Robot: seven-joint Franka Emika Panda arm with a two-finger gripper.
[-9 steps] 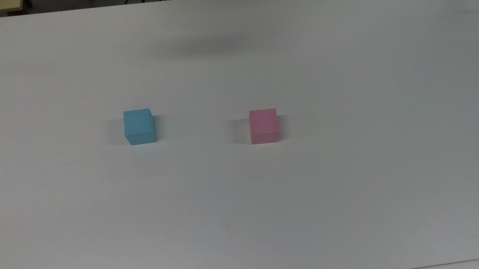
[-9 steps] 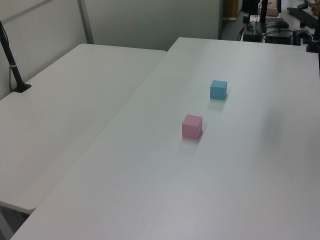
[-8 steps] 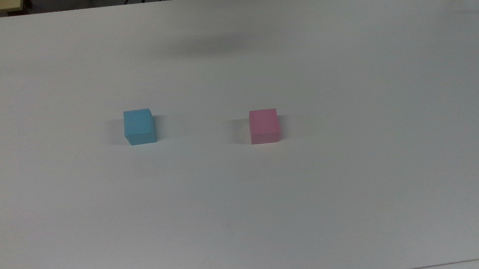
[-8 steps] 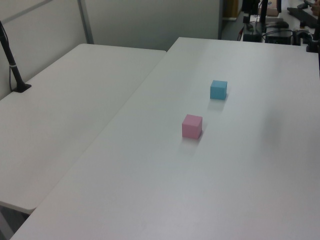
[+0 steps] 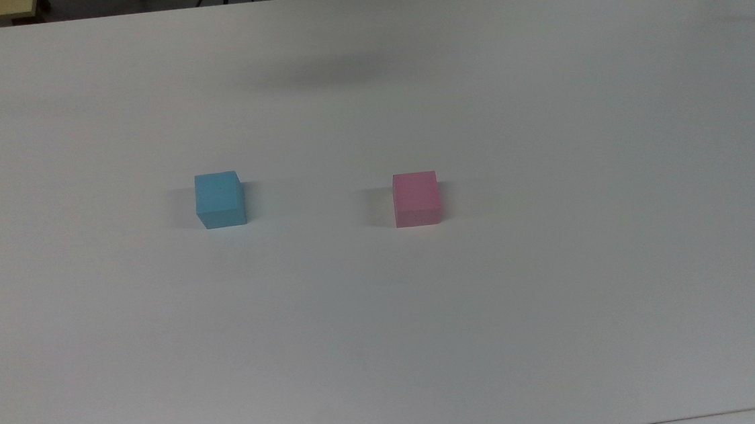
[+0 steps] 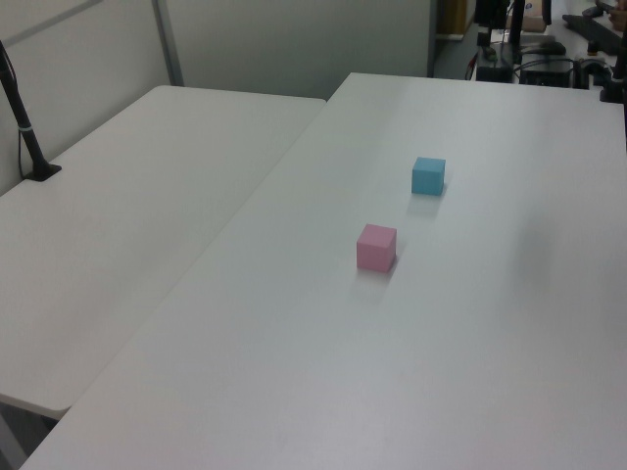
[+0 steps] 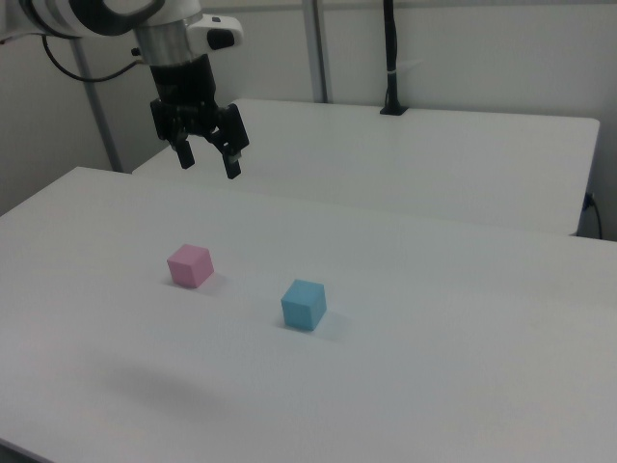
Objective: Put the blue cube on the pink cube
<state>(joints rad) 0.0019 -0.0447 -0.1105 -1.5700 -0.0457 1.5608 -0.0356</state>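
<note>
White matte worktable [image 5: 559, 292], broad, evenly lit, soft shadow patch near far edge in the top view. Second white table [image 6: 118, 225] alongside, separated by a narrow seam, at the left view's left. Black pole with clamp base [image 6: 24, 127] on that second table's edge. Pale grey partition walls [image 7: 463, 48] with metal uprights [image 7: 313, 48] behind. Desks with dark equipment and cables [image 6: 549, 49] in the left view's upper right.

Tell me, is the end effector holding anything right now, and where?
Nothing. The end effector hangs open above the table, and the blue cube sits untouched.
</note>
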